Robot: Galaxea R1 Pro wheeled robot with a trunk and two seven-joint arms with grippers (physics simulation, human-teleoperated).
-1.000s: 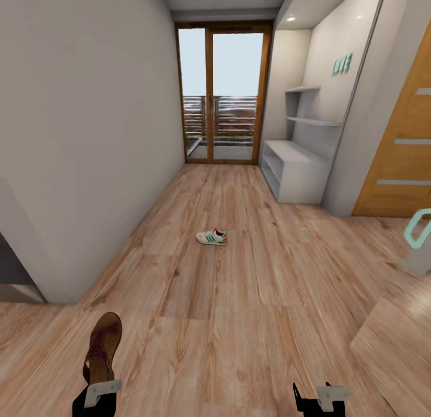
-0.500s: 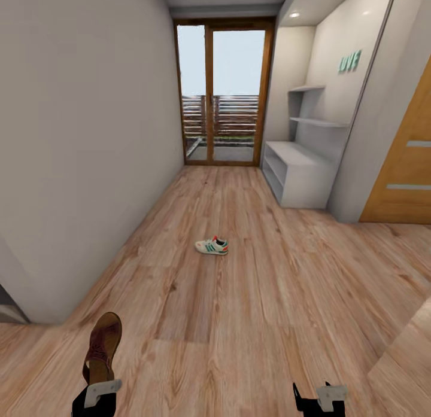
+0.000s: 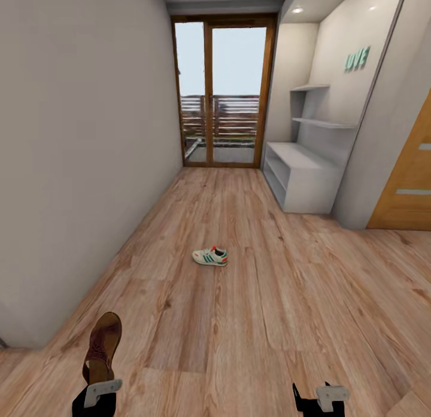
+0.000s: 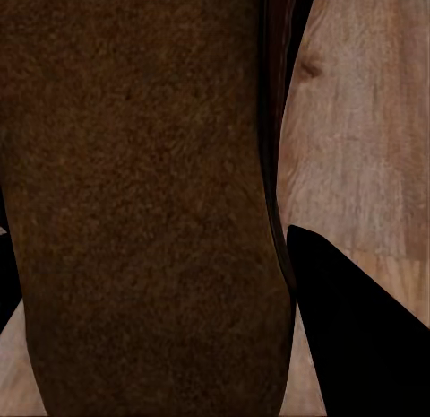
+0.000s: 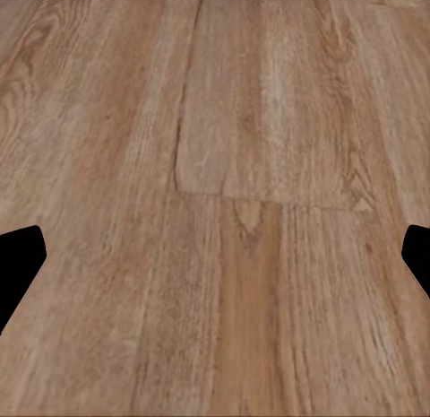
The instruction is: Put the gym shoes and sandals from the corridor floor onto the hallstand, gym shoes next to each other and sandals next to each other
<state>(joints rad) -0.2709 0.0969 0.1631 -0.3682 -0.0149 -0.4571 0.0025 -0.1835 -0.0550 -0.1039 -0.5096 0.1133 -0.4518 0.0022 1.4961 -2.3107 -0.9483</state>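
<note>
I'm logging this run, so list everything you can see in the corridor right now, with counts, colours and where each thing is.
gym shoe: one, white with green stripes and red-orange patches, alone on the floor mid-corridor.
sandal: one, dark reddish-brown, held in the left claw, off the floor.
hallstand: one, pale grey, against the right wall, bench top bare, wall shelves above it.
LOVE letters: one set, mint, on the wall above the hallstand.
glass door: one, wood-framed, at the corridor's far end.
wooden door: one, orange-brown, at the right edge.
corridor floor: light brown planks.
left claw: shut on the sandal.
right claw: open, nothing in it, above bare floor.
</note>
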